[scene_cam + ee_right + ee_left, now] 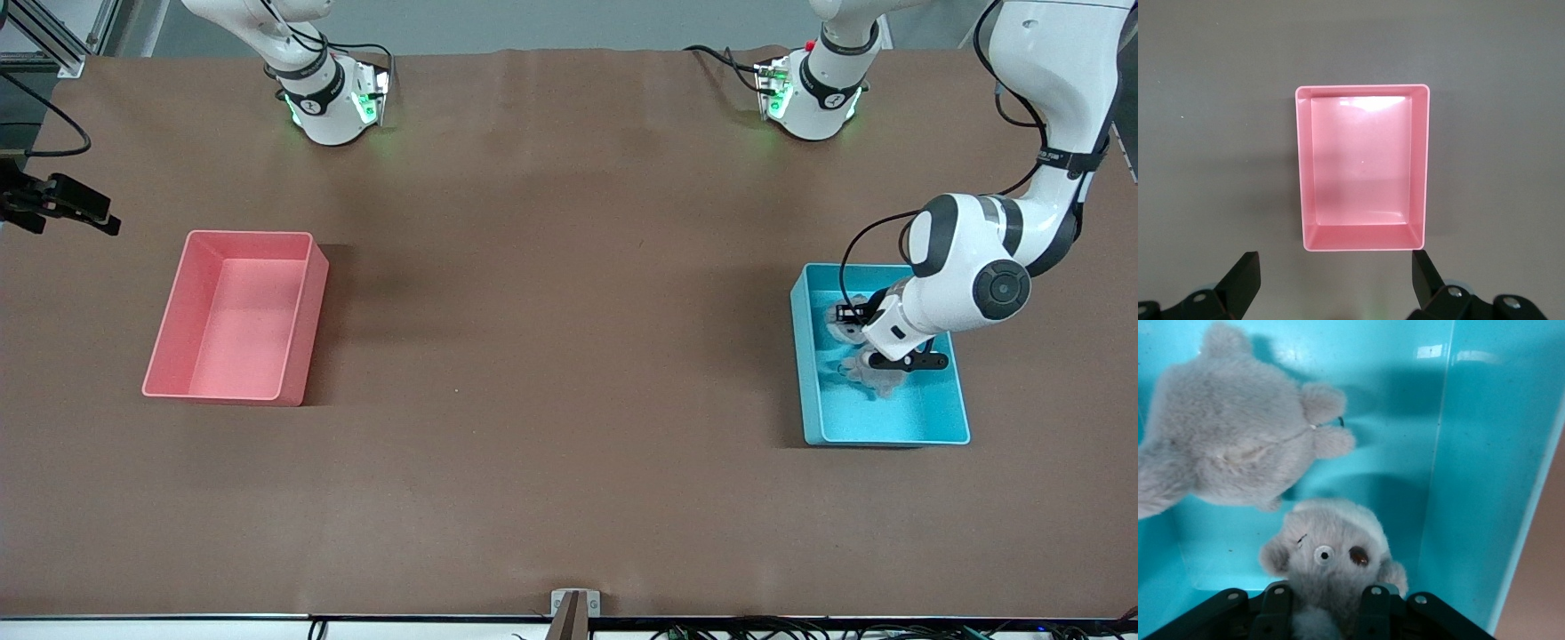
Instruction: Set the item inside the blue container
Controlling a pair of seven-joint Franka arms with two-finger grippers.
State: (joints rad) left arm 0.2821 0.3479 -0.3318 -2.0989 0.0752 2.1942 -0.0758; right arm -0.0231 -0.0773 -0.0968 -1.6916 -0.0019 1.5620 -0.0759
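The blue container [807,364] stands at the left arm's end of the table. My left gripper [889,364] is down inside it, shut on a small grey plush toy [1331,553] with one white and one brown eye. The toy's head pokes out between the dark fingers [1275,607], close to the container's floor and wall [1485,487]. A second, larger grey plush toy [1238,453] lies on the floor of the container beside it. My right gripper [1335,273] hangs open and empty above the table by the pink bin [1301,167].
The pink bin [298,311] stands empty at the right arm's end of the table. The right gripper [67,206] shows at that end's edge. Brown tabletop spreads between the two bins. Both arm bases stand along the table's edge farthest from the front camera.
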